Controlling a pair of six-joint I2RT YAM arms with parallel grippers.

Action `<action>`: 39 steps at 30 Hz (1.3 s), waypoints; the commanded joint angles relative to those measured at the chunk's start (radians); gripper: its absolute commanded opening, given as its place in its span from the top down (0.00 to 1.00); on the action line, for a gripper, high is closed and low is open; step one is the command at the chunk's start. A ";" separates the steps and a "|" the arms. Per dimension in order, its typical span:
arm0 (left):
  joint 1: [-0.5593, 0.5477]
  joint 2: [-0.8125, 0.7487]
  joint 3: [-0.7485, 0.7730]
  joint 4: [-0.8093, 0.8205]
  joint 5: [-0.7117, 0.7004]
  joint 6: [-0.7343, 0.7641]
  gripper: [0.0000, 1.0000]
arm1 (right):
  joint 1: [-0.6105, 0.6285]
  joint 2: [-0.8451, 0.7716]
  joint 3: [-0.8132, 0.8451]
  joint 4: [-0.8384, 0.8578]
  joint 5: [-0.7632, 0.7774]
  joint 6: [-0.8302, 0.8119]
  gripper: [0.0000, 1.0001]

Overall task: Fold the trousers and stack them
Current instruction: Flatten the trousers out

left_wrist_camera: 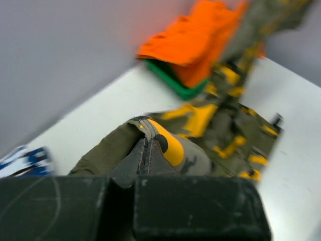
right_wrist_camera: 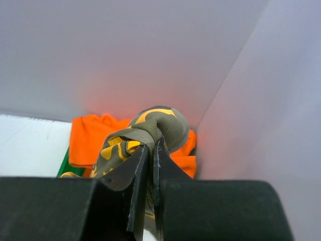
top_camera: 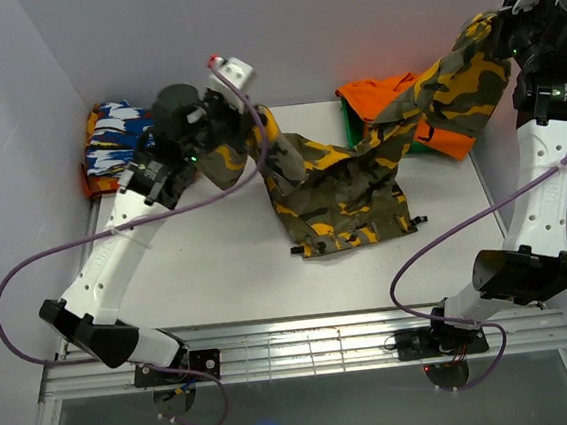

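The camouflage trousers point(top_camera: 348, 201) hang spread between my two arms, their waist part resting on the white table point(top_camera: 219, 269). My left gripper point(left_wrist_camera: 144, 143) is shut on one leg's ribbed cuff point(left_wrist_camera: 143, 125) at the back left point(top_camera: 219, 148). My right gripper point(right_wrist_camera: 152, 146) is shut on the other leg's cuff point(right_wrist_camera: 160, 123), lifted high at the back right, near the wall corner. That leg point(top_camera: 456, 75) stretches up from the table over the orange cloth.
A folded blue-white-red patterned garment point(top_camera: 115, 136) lies at the back left corner. An orange cloth point(top_camera: 383, 97) drapes a green tray point(left_wrist_camera: 173, 83) at the back right. White walls close in on the left, back and right.
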 commanded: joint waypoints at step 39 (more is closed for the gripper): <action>-0.216 -0.396 -0.633 -0.041 -0.347 -0.734 0.95 | 0.907 0.391 -0.179 0.318 -0.117 0.157 0.35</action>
